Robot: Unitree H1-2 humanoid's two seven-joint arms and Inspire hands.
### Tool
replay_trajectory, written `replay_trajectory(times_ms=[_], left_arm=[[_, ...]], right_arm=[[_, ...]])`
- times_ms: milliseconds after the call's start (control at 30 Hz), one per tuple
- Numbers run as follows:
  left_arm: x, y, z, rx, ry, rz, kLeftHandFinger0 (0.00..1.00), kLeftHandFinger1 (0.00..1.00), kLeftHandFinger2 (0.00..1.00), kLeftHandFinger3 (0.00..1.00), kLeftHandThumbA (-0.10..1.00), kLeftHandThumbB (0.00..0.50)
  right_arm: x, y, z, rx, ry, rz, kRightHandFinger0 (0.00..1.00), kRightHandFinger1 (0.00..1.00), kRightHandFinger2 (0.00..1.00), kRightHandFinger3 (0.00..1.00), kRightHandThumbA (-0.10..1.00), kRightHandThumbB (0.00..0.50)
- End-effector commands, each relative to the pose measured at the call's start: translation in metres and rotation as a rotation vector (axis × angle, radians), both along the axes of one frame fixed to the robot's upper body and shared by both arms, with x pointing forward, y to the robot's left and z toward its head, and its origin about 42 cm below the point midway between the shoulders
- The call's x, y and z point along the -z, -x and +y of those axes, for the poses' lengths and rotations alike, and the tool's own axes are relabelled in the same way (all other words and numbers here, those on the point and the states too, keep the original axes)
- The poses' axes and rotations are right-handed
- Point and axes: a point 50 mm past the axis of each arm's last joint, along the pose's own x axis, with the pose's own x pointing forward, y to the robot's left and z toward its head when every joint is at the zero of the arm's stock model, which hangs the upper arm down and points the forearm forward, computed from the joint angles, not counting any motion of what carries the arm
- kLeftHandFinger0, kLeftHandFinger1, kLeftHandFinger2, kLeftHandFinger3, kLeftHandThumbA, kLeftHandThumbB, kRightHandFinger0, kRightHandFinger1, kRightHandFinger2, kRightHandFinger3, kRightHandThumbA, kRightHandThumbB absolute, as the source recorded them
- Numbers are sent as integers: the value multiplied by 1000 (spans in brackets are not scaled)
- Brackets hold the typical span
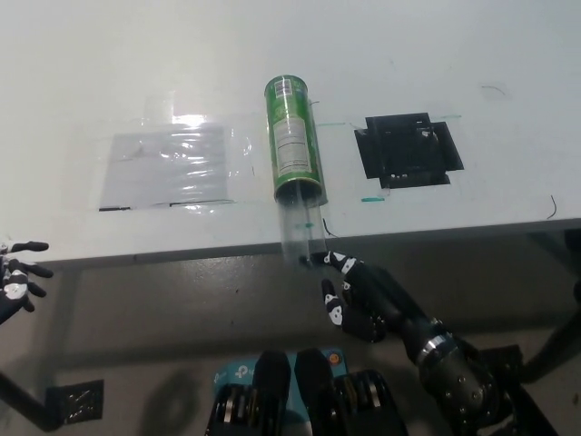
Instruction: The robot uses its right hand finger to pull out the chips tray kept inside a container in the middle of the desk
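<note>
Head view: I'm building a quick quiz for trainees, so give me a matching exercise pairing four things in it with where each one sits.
Things:
1. green cylindrical chips container
2. clear plastic chips tray
3. black square patch
4. black left hand

Places:
A. at the picture's left edge, below the desk edge
B. lying on its side in the middle of the desk
C. on the desk, to the right of the container
D. sticking out of the container's open end, past the desk edge, by the black right hand

Pairs: 1-B, 2-D, 3-C, 4-A
</note>
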Motion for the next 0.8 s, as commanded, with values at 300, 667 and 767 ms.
replay_trajectory(times_ms=[300,667,767], left_arm=[[-7,7,5,16,-22,-23,363,414,490,661,-100,61],[1,14,4,5,-8,8,387,434,501,662,-100,65],[4,16,3,5,-13,10,358,424,505,673,-100,65]], right_arm=[[2,15,-8,-18,-16,43,0,10,807,800,-100,196],[-13,10,-8,1,-95,-15,83,122,1000,1000,-100,207],[-28,1,-9,-19,-128,-33,188,493,1000,1000,-100,217]])
